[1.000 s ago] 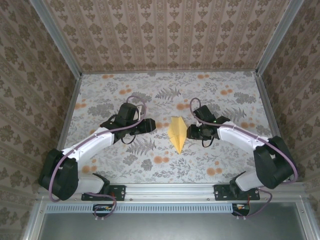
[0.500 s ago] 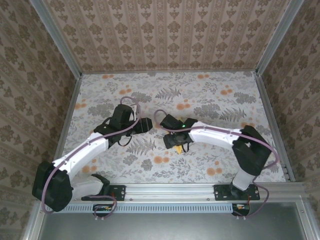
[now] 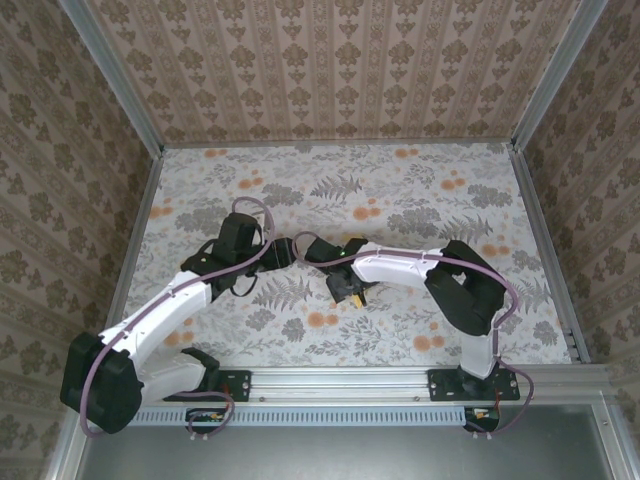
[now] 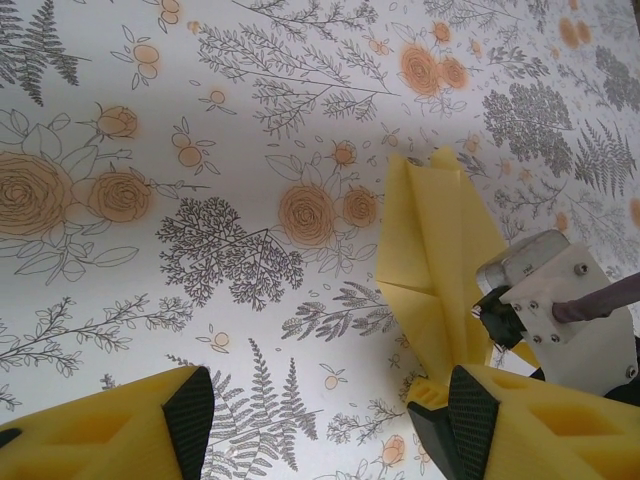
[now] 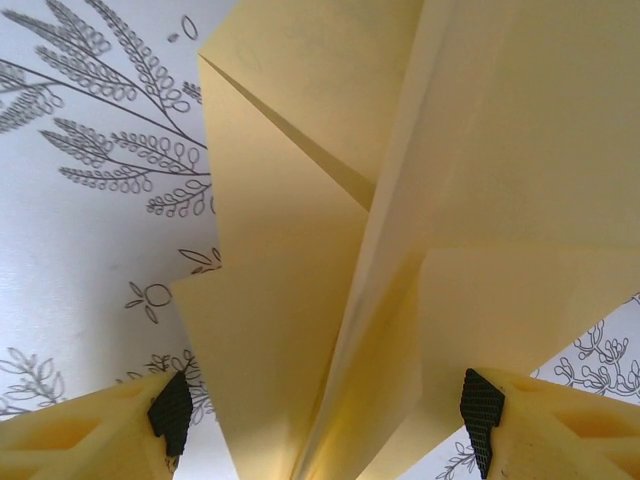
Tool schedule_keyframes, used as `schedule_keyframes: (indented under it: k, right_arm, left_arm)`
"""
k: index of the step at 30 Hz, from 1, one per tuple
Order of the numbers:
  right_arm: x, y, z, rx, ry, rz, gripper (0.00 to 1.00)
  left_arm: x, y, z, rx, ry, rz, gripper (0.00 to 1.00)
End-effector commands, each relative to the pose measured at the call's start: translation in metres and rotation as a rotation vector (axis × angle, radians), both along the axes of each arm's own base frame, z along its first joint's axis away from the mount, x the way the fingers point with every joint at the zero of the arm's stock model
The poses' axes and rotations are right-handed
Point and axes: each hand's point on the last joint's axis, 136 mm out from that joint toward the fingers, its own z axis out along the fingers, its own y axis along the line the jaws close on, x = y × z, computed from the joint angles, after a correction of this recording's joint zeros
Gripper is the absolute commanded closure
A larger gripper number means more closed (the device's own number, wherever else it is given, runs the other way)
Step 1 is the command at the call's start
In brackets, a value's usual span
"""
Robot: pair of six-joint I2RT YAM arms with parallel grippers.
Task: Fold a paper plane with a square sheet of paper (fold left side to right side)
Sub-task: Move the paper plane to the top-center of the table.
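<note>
The paper plane lies on the desk, middle of the overhead frame. The right end effector straddles it, spread wide, likely to press the crease. The left end effector, spread and empty, hangs alongside.

The top external camera looks down on the floral cloth from afar. The 2 wrist cameras face it closely, sharing the paper plane; right nearest.
</note>
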Motion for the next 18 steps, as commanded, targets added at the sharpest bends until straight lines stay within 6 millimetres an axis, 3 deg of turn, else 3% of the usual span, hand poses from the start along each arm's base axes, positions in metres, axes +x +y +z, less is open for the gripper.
schedule_keyframes:
  k: [1, 9, 18]
  right_arm:
    - [0.005, -0.005, 0.002, -0.069, -0.017, 0.023, 0.27]
    - [0.006, -0.011, 0.012, -0.048, -0.031, 0.002, 0.47]
    - [0.003, -0.019, 0.009, 0.021, -0.011, -0.042, 0.59]
  left_arm:
    - [-0.003, 0.005, -0.005, 0.024, 0.01, -0.002, 0.33]
    - [-0.003, 0.005, -0.005, 0.023, 0.015, -0.002, 0.33]
    - [-0.003, 0.003, -0.006, 0.018, 0.024, -0.006, 0.33]
